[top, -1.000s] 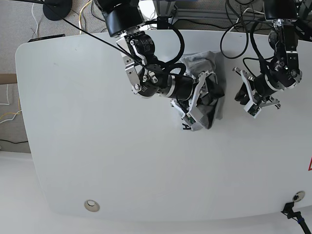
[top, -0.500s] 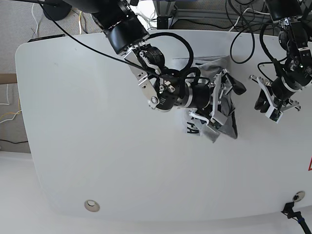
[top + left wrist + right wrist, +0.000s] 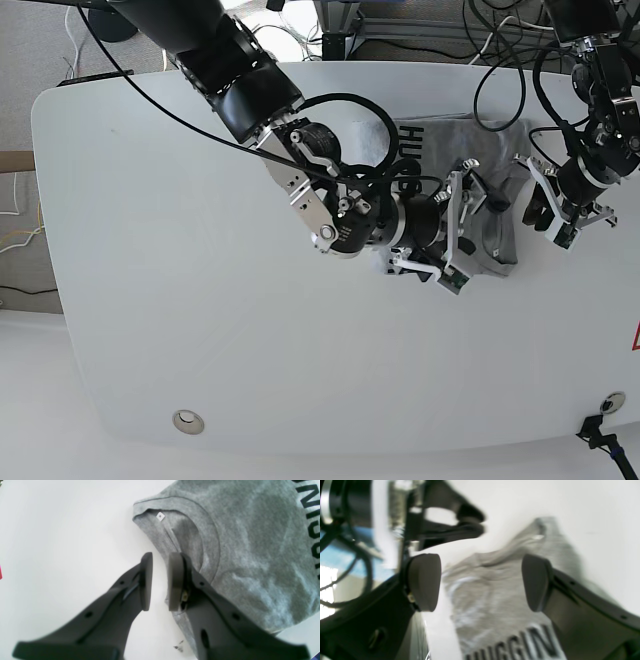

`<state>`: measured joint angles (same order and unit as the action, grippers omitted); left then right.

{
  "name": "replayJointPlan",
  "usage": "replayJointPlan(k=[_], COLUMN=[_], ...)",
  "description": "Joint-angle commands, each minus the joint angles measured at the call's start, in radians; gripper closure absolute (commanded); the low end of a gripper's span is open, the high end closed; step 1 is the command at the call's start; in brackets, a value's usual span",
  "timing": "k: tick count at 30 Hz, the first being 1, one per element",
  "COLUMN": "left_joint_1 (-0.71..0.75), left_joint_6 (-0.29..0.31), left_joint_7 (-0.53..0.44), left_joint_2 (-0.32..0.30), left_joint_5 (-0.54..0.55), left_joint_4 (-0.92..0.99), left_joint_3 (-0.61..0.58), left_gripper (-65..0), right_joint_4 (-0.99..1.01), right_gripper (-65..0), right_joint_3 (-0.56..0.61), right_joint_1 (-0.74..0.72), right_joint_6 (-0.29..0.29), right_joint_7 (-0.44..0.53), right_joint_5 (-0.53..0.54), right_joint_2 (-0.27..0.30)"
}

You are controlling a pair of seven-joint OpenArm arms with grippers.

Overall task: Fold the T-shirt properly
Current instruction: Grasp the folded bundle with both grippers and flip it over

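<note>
While your right gripper spreads wide over the cloth, the base view shows what has changed within the last second: the T-shirt, a dark bunch at the table's centre a second ago, now lies spread toward two o'clock with its black lettering showing at the upper edge. The right arm has swung across with it and let go. Your left gripper has pulled back toward three o'clock, at the shirt's edge.

From the left wrist, you see the left gripper with its jaws narrow, a thin gap between the pads and nothing in them. The T-shirt fills the frame from twelve to four o'clock, its ribbed collar and small white tag just beyond the fingertips.

From the right wrist, blurred by motion, the right gripper stands wide and empty, the T-shirt lying between and below its pads, lettering at six o'clock.

The drag looks finished and the shirt released. Judging by the lumpy outline, you have flattening left before any fold.
</note>
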<state>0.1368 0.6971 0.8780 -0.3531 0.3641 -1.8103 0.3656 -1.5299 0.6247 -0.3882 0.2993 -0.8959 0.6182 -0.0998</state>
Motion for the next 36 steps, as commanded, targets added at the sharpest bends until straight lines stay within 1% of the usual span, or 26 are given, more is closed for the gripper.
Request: replayJointPlan(k=[1,2,3,5,7,11,14,17,19,22,25,26,29,32,36], left_joint_1=[-0.012,-0.012,-0.006,0.021,0.033,0.065,0.082,0.079,0.074,0.039,-0.007,-0.024,-0.084,-0.167,-0.266], left_joint_6=[0.001,0.001,0.001,0.001,0.001,0.001,0.001,0.001,0.001,0.001,0.001,0.001,0.001,0.001,0.001], left_joint_7=[-0.016,-0.016,-0.016,-0.016,-0.016,-0.016,-0.018,-0.018,-0.018,-0.019,-0.021,-0.021,-0.021,-0.024,-0.064], left_joint_2=[-0.01,-0.01,-0.007,0.021,0.05,0.087,0.091,0.088,0.085,0.073,0.073,0.075,0.075,0.072,0.059], left_joint_5=[0.013,0.013,0.013,0.013,0.013,0.006,0.005,0.003,0.002,-0.07,-0.161,-0.192,-0.261,-0.282,-0.29], left_joint_4=[-0.026,-0.035,-0.038,-0.039,-0.039,-0.036,-0.03,0.03,0.085,0.132,0.217,0.246,0.326,0.409,0.476], left_joint_3=[-0.033,-0.066,-0.101,-0.144,-0.162,-0.213,-0.242,-0.274,-0.279,-0.304,-0.35,-0.36,-0.377,-0.409,-0.44], left_gripper=[-9.1,-9.1,-9.1,-9.1,-9.1,-9.1,-9.0,-9.0,-9.0,-9.0,-9.0,-9.0,-9.0,-9.0,-9.0], right_joint_4=[-0.013,-0.011,-0.01,0.018,0.062,0.13,0.19,0.256,0.317,0.406,0.45,0.45,0.42,0.322,0.179], right_gripper=[-48.2,-47.8,-46.3,-41.5,-38.2,-37.3,-37.2,-36.7,-31.3,-18.4,-3.5,0.0,0.0,0.0,0.0], right_joint_3=[-0.068,-0.095,-0.114,-0.127,-0.131,-0.127,-0.127,-0.125,-0.125,-0.125,-0.125,-0.127,-0.13,-0.131,-0.131], right_joint_1=[-0.024,-0.024,-0.024,-0.024,-0.024,-0.018,0.005,0.022,0.028,0.033,0.053,0.065,0.099,0.171,0.275], right_joint_6=[0.004,0.002,0.002,0.002,0.007,0.008,0.008,0.008,0.019,0.074,0.082,0.077,0.076,0.07,-0.019], right_joint_7=[0.03,0.05,0.074,0.122,0.154,0.229,0.303,0.39,0.438,0.499,0.539,0.545,0.548,0.545,0.545], right_joint_5=[0.01,0.009,0.009,0.009,0.009,0.01,0.01,0.01,0.01,0.01,0.009,0.009,0.009,0.01,0.012], right_joint_2=[0.01,0.018,0.038,0.061,0.068,0.068,0.065,0.071,0.081,0.101,0.127,0.137,0.185,0.243,0.294])
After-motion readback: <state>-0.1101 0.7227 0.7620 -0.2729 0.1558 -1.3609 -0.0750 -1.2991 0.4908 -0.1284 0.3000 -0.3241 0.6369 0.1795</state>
